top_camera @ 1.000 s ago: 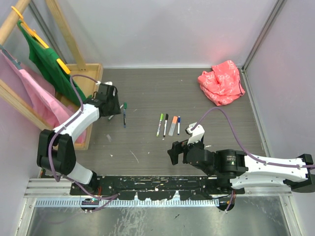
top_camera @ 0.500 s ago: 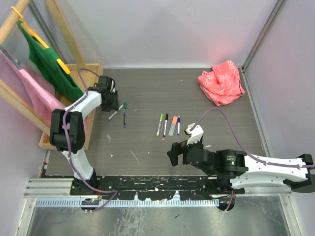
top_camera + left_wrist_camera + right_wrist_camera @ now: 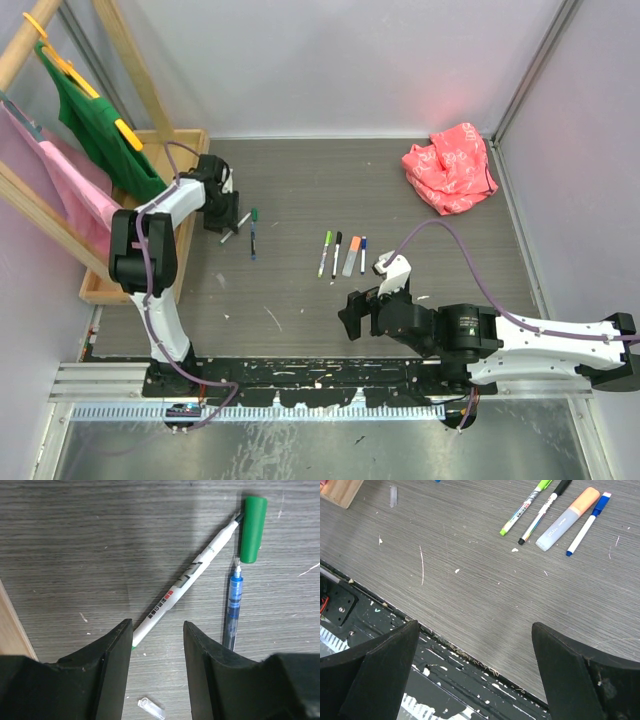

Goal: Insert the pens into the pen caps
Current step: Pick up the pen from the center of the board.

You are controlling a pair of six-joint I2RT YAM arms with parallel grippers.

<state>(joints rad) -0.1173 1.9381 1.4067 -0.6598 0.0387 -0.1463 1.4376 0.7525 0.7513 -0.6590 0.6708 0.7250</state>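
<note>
While the right pincer [image 3: 475,630] hovers near the front edge of the desk [image 3: 470,580], jaws wide apart and holding nothing, the step in hand looks like the first pick-up, and it falls to the other arm. Just beyond the right pincer four pens lie side by side, well clear of its fingers: a green-ended pen [image 3: 526,506], a black-tipped pen [image 3: 546,510], an orange-capped highlighter [image 3: 567,519] and a blue-ended pen [image 3: 587,522].

Farther off, at the left, the left pincer [image 3: 157,630] sits low, jaws apart and empty. The near end of a white pen [image 3: 185,580] lies just inside its left finger, with the barrel slanting away. The white pen's tip touches a green cap [image 3: 251,529]. A blue pen [image 3: 232,605] lies just beside the right finger, its nib touching the cap's near end; whether it is seated I cannot tell. The next move probably calls for centring on the white barrel before closing.
</note>
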